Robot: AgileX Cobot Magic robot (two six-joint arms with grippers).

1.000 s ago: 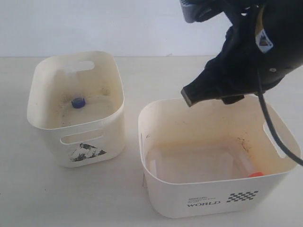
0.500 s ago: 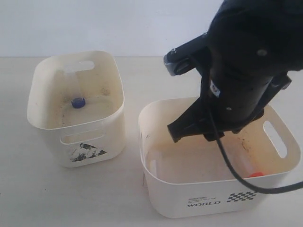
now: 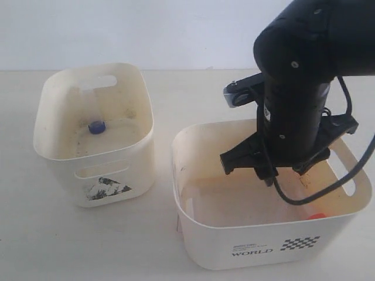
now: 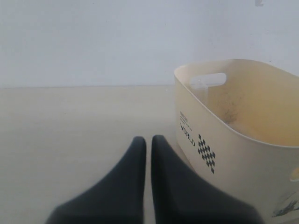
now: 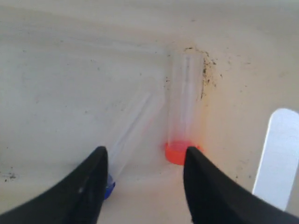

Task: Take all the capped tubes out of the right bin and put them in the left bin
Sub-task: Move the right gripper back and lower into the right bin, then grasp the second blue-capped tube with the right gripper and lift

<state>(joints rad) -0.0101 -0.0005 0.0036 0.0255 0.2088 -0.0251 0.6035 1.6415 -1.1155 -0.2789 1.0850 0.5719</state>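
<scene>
**Right gripper** (image 5: pixel 145 154): jaws spread wide, nothing between them. It sits down inside the right bin (image 3: pixel 263 237), pointed at the floor. In the exterior view the right arm (image 3: pixel 293 99) hides the bin's 12-to-2 o'clock part.

**Tubes in the right bin:** I count two, both lying on the floor.
- Orange-capped tube (image 5: pixel 184 102): in the right wrist view it runs along the wall that carries the slot handle (image 5: pixel 275 158), with its cap towards the gripper. The cap is just beside the inner edge of one finger (image 5: pixel 205 186). In the exterior view only its cap shows, at about 4 o'clock of the bin, against the front wall.
- Blue-capped tube (image 5: pixel 133 126): it lies at an angle to the orange one, and the two clear bodies draw together at their closed ends. I cannot tell whether they touch there. Its cap is partly hidden behind the other finger. The body is faint against the cream floor.
- Dark specks (image 5: pixel 208 70) mark the wall near the orange tube's closed end.

**Left bin** (image 3: pixel 53 146): stands at 9 o'clock of the right bin, apart from it, with a strip of table (image 3: pixel 164 246) between them. A blue cap (image 3: pixel 96 126) shows near the middle of its floor. I cannot make out the tube body under it.

**Left gripper** (image 4: pixel 148 140): jaws brought together with only a thin seam between them, holding nothing. It is well above the table, off to the left of the left bin.
</scene>
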